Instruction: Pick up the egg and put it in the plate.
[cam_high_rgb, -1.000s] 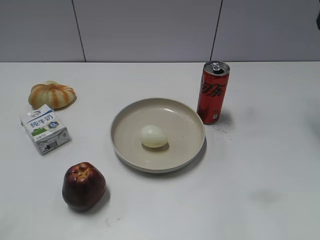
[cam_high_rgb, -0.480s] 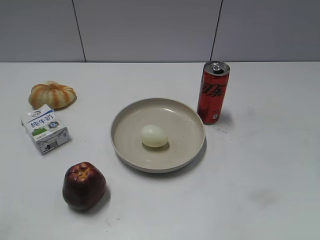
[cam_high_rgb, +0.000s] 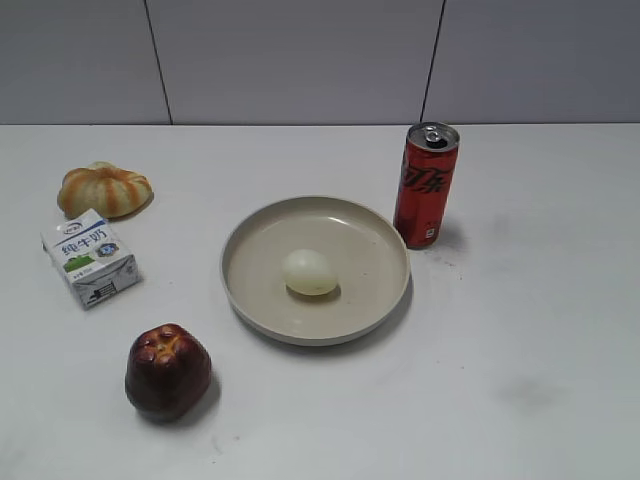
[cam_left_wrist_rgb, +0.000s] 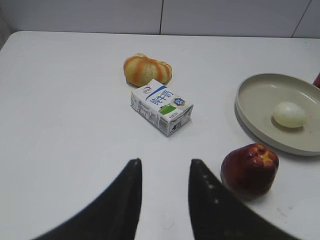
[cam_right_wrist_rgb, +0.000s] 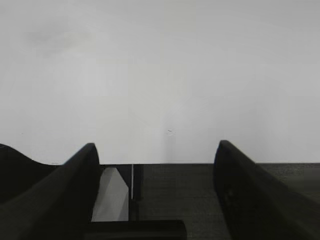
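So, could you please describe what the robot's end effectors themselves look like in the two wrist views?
Only the fingers show. The left end effector has two black, smooth fingers that curve and taper toward rounded tips. The right end effector has two dark, matte, broader fingers with rounded tips. No cables, markings or labels are visible on either. In the exterior view neither arm appears.

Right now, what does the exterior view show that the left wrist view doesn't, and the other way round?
Only the exterior view shows the whole red can. Only the left wrist view shows the left claw, open over bare table. Both show the egg lying in the plate, plus the apple, milk carton and bun.
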